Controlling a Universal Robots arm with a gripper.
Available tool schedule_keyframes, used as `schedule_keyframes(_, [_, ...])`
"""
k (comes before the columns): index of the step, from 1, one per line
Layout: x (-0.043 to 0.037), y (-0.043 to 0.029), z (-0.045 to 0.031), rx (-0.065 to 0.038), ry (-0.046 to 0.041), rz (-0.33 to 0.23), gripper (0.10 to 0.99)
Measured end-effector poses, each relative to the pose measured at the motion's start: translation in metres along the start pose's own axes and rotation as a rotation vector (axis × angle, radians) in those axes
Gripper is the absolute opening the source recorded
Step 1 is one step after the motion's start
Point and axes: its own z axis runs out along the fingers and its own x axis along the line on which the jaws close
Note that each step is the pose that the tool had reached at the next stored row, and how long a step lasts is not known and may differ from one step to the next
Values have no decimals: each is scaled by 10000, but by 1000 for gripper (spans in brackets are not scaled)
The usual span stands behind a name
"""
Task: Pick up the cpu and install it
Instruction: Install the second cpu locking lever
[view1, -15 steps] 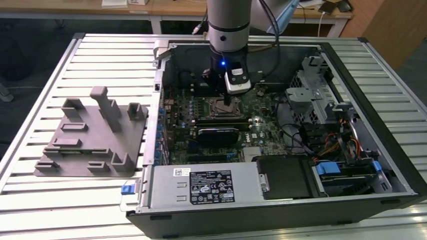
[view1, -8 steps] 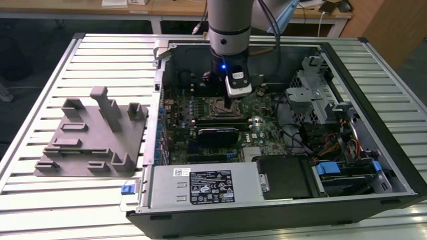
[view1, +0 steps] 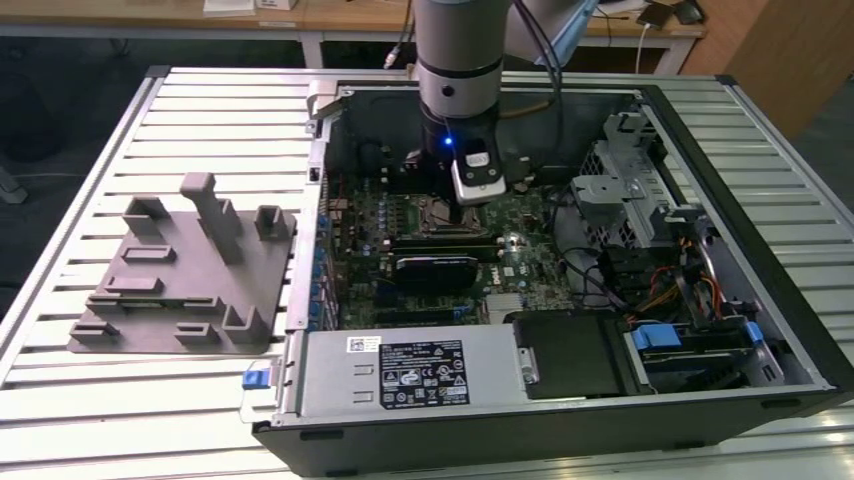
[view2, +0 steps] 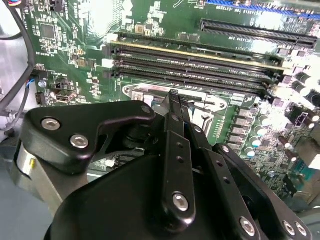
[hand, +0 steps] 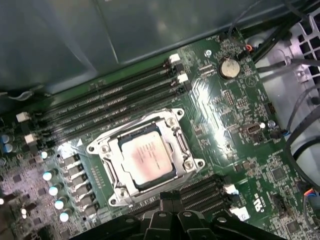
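Note:
The cpu (hand: 147, 160), a flat square chip with a silvery top, lies inside the metal socket frame (hand: 187, 147) on the green motherboard (hand: 235, 105). My gripper (hand: 170, 198) hangs just off one side of that frame, above the board. Its black fingers (view2: 174, 107) are pressed together with nothing between them, their tips over the socket's metal edge (view2: 145, 91). In the exterior view the arm (view1: 461, 60) reaches straight down into the open computer case, over the upper middle of the motherboard (view1: 441, 265).
Rows of memory slots (view2: 200, 65) run along both sides of the socket. A grey plastic fixture block (view1: 187, 270) sits on the slatted table at the exterior view's left. The case holds a power supply (view1: 414, 375), a drive cage (view1: 627, 190) and loose cables (view1: 667, 290).

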Motion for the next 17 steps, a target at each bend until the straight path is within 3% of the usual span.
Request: schedule_keyframes(17, [78, -69, 44, -94, 55, -1151, 106])
